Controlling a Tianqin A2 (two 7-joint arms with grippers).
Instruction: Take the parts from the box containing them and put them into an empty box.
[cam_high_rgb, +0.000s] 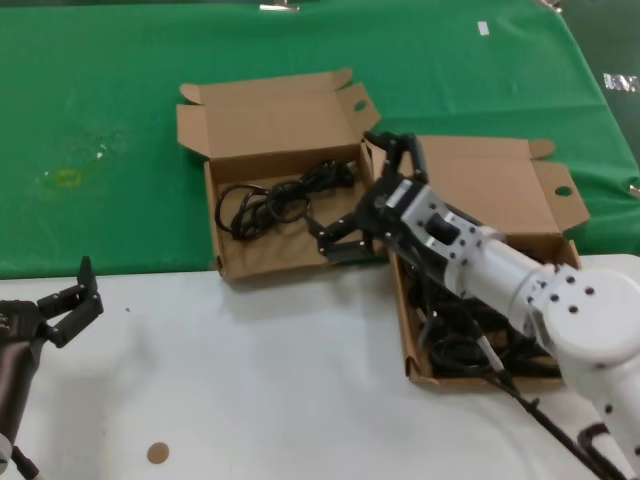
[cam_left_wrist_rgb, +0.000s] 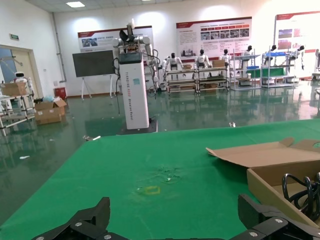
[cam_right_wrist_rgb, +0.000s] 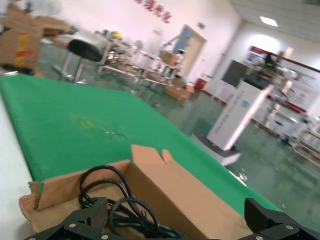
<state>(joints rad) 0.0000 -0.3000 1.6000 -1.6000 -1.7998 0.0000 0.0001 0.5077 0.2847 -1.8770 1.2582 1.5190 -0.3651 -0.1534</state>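
My right gripper (cam_high_rgb: 345, 238) hangs over the near right corner of the squarer box (cam_high_rgb: 232, 262), fingers (cam_high_rgb: 328, 243) spread wide and holding nothing. One bundle of black cords (cam_high_rgb: 275, 197) already lies in that box, spread across its floor just left of my fingers. The longer box (cam_high_rgb: 418, 372) sits to the right, touching or nearly touching the square one, and more cords (cam_high_rgb: 470, 345) lie tangled in it under my forearm.

My guess is that the release is done and I need to go back for another bundle. The risk is snagging: a loop could catch on an open finger as I lift, dragging the dropped cord back out. My arm also crosses low over the shared box walls, so a careless swing right could shove either box across the counter (cam_high_rgb: 250, 380). Both hinged lids (cam_high_rgb: 270, 115) stand open on the far side, so that way is crowded; the open room is straight up and toward the near edge.

My left gripper (cam_high_rgb: 68, 305) waits at the near left over the white counter, fingers open, well apart from both boxes.
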